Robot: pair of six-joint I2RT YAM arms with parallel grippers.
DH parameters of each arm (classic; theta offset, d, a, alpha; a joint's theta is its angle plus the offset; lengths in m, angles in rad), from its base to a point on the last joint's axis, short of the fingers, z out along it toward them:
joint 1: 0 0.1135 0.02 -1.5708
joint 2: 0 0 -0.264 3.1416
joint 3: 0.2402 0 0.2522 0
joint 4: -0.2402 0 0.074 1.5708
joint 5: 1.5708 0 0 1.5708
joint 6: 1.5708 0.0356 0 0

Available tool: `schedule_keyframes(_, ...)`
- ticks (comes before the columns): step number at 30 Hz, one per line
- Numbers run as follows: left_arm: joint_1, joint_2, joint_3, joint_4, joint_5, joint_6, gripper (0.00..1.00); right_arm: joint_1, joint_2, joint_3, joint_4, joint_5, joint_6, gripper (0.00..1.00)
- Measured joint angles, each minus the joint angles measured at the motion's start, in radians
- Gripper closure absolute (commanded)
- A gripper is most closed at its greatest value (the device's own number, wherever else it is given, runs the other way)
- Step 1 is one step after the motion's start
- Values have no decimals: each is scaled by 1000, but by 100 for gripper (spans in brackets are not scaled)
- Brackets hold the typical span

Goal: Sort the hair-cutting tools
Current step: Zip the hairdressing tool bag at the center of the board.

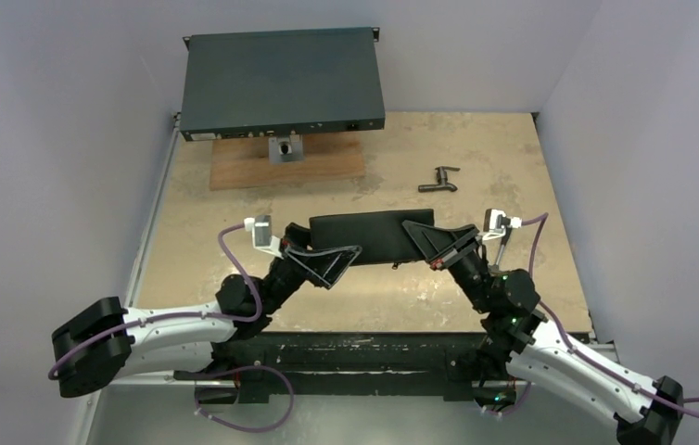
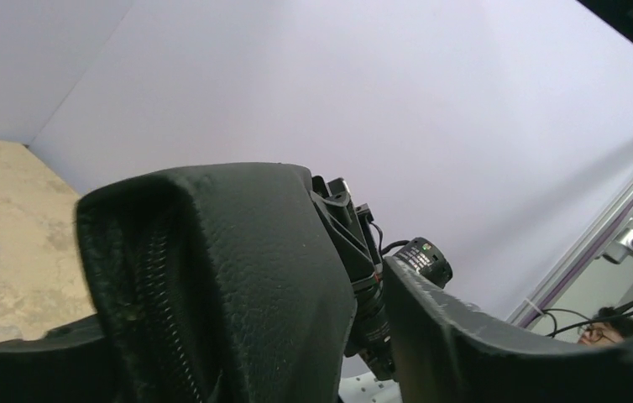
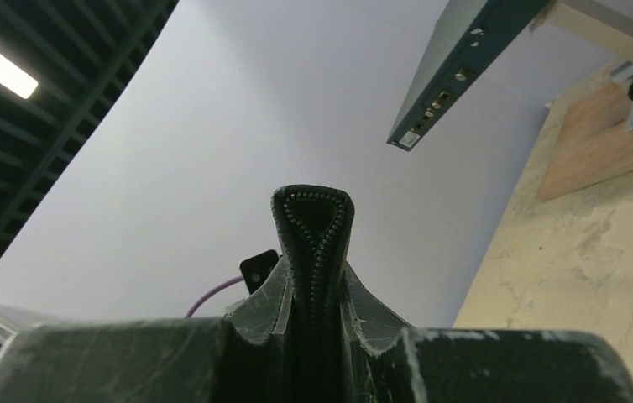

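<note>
Your right gripper (image 3: 315,323) pinches zip pouch (image 3: 311,210) end, likely bracing it for unzipping; left gripper (image 1: 341,264) straddles opposite end, hold unclear.

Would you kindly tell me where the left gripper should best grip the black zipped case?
Take the black zipped case at its left end, coming from the left and pinching across its flat faces. It is long and thin, and the right gripper clamps its right end. The left gripper stands open there.
</note>
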State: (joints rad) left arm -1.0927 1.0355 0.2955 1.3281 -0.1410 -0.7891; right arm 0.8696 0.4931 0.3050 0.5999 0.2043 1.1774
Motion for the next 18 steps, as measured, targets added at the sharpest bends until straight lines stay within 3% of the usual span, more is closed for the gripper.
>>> schedule_keyframes(6,15,0,11,1,4,-6,77,-2,20,67,-19,-44,-48,100)
schedule_keyframes(7,17,-2,11,2,5,-9,83,-2,22,77,-27,-49,-59,96)
schedule_keyframes(9,18,-9,11,2,5,-19,94,-2,27,100,-53,-59,-76,72)
schedule_keyframes(10,18,-14,11,2,5,-27,98,-2,30,116,-71,-65,-85,53)
schedule_keyframes(13,18,-45,11,-19,10,-29,100,0,31,176,-167,-73,-134,32)
schedule_keyframes(18,17,-116,0,-122,-47,-43,100,0,19,272,-389,-65,-252,27)
